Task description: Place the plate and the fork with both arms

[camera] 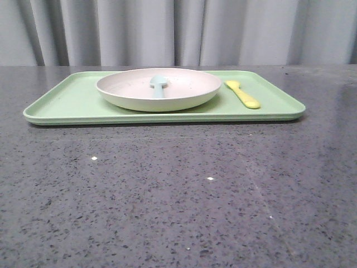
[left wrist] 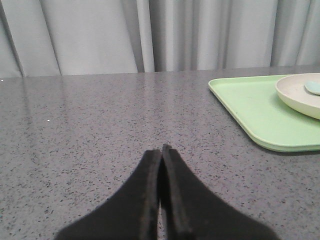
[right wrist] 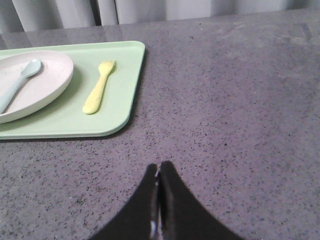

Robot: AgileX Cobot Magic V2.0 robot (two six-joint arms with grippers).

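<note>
The cream-white plate [camera: 159,89] with a pinkish speckled inside sits on the light-green tray [camera: 61,103], with a pale blue spoon [camera: 159,85] lying in it. The yellow fork [camera: 242,93] lies on the tray to the right of the plate; it also shows in the right wrist view [right wrist: 98,87], next to the plate [right wrist: 45,82]. My left gripper [left wrist: 161,149] is shut and empty over bare table, left of the tray [left wrist: 250,107]; the plate's edge [left wrist: 295,95] shows there. My right gripper [right wrist: 159,165] is shut and empty over bare table, right of the tray. Neither gripper shows in the front view.
The dark grey speckled tabletop [camera: 178,190] runs wide in front of the tray and to both sides. A grey curtain [camera: 178,30] hangs behind the table's far edge.
</note>
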